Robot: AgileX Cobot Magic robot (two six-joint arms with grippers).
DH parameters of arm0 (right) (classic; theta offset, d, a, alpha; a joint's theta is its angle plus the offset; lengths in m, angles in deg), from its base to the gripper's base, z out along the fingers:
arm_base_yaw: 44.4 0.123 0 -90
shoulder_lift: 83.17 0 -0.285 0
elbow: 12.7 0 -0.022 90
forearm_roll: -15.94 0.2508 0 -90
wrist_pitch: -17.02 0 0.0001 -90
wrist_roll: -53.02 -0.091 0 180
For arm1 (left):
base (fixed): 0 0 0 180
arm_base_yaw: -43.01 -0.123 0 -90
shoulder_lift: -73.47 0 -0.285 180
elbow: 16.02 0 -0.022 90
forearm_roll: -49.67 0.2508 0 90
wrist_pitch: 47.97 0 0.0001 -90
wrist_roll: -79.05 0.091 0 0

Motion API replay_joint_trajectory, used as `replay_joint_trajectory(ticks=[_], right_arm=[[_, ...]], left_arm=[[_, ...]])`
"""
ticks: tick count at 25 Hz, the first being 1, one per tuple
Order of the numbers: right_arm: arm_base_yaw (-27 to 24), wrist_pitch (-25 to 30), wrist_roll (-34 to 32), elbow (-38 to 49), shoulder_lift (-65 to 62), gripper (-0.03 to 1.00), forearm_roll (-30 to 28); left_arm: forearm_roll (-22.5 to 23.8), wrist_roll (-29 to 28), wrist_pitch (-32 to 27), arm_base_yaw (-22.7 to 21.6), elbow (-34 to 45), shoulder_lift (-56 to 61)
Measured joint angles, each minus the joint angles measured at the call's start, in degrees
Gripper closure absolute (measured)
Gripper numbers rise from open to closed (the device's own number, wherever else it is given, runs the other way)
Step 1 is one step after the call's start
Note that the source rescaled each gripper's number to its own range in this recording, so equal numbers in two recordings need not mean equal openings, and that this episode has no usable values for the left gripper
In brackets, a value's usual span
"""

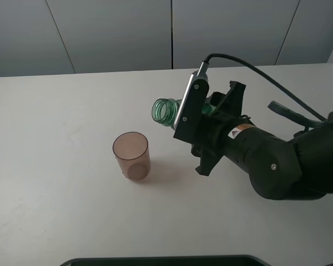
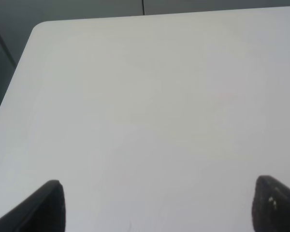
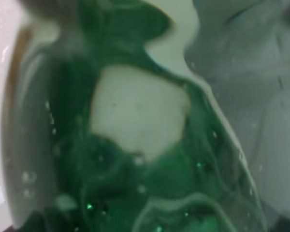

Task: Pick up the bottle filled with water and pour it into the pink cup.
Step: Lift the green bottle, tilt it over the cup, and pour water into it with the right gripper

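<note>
The green transparent bottle (image 1: 167, 111) is held by my right gripper (image 1: 211, 113), tipped nearly on its side with its open threaded neck pointing left, above the table and up and to the right of the pink cup (image 1: 132, 156). The cup stands upright on the table. Most of the bottle's body is hidden behind the gripper and wrist camera. The right wrist view is filled with blurred green plastic of the bottle (image 3: 135, 145). My left gripper (image 2: 154, 203) is open and empty over bare table; only its two dark fingertips (image 2: 43, 208) show.
The white table (image 1: 55, 210) has its far edge near a grey wall. The right arm's black cable (image 1: 255, 69) arcs above the table at the right. A dark edge (image 1: 166, 260) shows at the bottom of the exterior view.
</note>
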Motion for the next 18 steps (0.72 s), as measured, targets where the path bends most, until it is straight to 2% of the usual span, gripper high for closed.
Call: replay_joint_trajectory(ticks=[11, 18], right_arm=[[1.7, 0.4, 1.9, -0.3, 0.0, 0.96, 0.4], [1.7, 1.6, 3.5, -3.9, 0.0, 0.96, 1.2]], left_arm=[[0.0, 0.0, 0.0, 0.0, 0.0, 0.0], [0.0, 0.0, 0.0, 0.0, 0.0, 0.0]])
